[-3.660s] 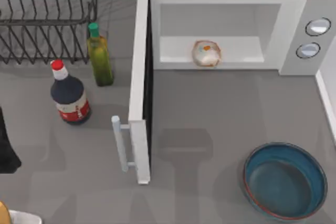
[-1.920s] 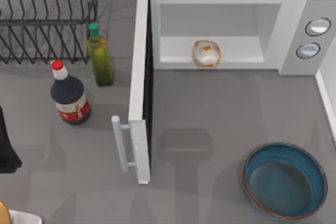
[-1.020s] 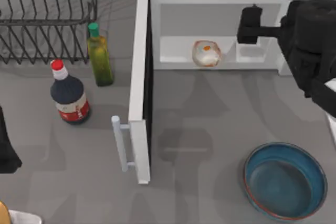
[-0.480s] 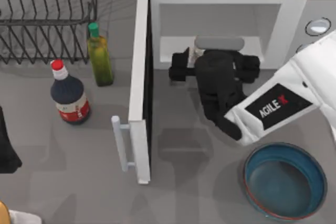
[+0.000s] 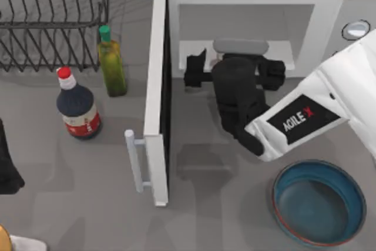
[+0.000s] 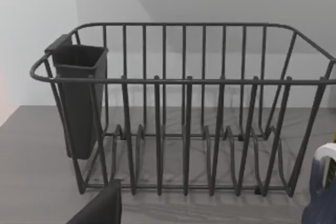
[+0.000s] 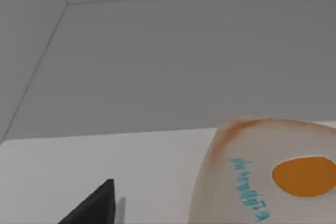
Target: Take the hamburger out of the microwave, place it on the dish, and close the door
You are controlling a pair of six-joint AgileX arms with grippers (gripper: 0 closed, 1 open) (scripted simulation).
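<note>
1. The right gripper (image 5: 234, 66) reaches into the mouth of the microwave (image 5: 329, 10) from the near side, its black wrist over the front lip of the cavity floor and its white forearm running back toward the table's right.
2. In the top view the hamburger is hidden under that gripper; the right wrist view puts the hamburger (image 7: 273, 174) just ahead of the camera on the pale cavity floor, with the cavity's back wall beyond it.
3. 1 dark fingertip (image 7: 94, 205) shows in the right wrist view, beside the hamburger and apart from it, with bare floor between the 2.
4. Whether the right gripper's fingers are spread or closed I cannot tell; nothing shows them clamped on the hamburger.
5. The hamburger carries an orange spot and a short line of blue-green print beside it, which I cannot read.
6. The forearm bears a black label with white letters reading "AGILE" and a red "X".
7. The door (image 5: 157, 98) stands swung open toward the near side at the microwave's left, handle facing left.
8. The dish (image 5: 320, 203) sits at the near right of the table, well apart from the microwave.
9. Left of the door stand a green-capped bottle (image 5: 111, 63) and a red-capped dark bottle (image 5: 78, 107) with a red and white label I cannot read.
10. A wire rack (image 5: 53, 19) fills the far left, and the left wrist view faces it.
11. The left arm (image 5: 9, 166) is parked at the table's left edge.
</note>
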